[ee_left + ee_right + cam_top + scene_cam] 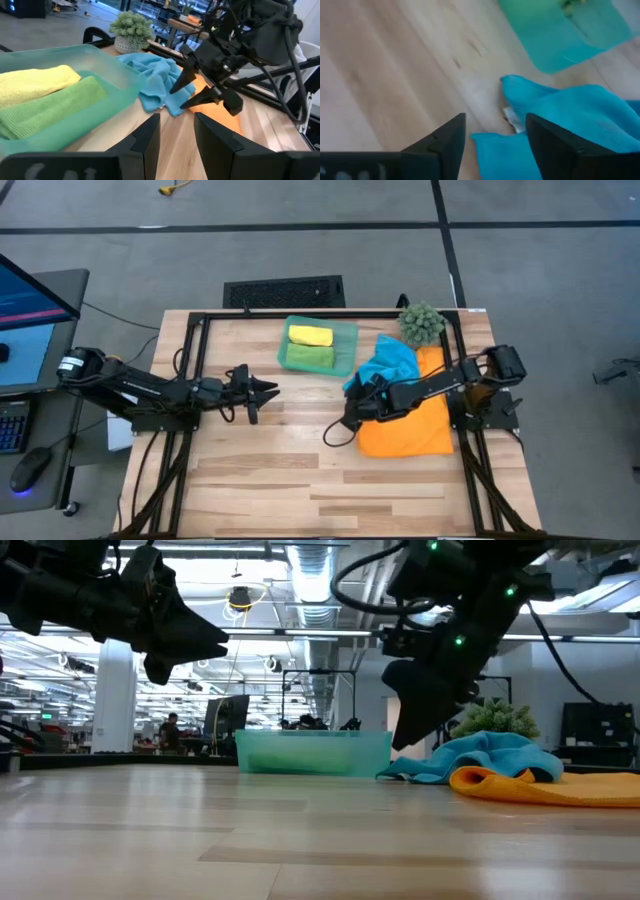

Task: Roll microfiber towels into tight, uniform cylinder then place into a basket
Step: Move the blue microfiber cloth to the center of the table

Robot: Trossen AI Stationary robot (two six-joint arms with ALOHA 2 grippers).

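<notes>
While the yellow towel (pixel 310 336) and the green towel (pixel 310 356) are laid rolled side by side in the basket (pixel 346 346), the blue towel (pixel 392 361) is left crumpled on the table (pixel 270 470) just beside the basket. It is partly spread over the flat orange towel (pixel 412 430). The right gripper (pixel 355 417) is held just above the blue towel's near edge, its jaws spread wide with nothing between them. The left gripper (pixel 268 391) is kept in the air, well apart from the towels, its jaws partly parted and empty. A spiky plant ball (pixel 421 322) is seen behind the towels
</notes>
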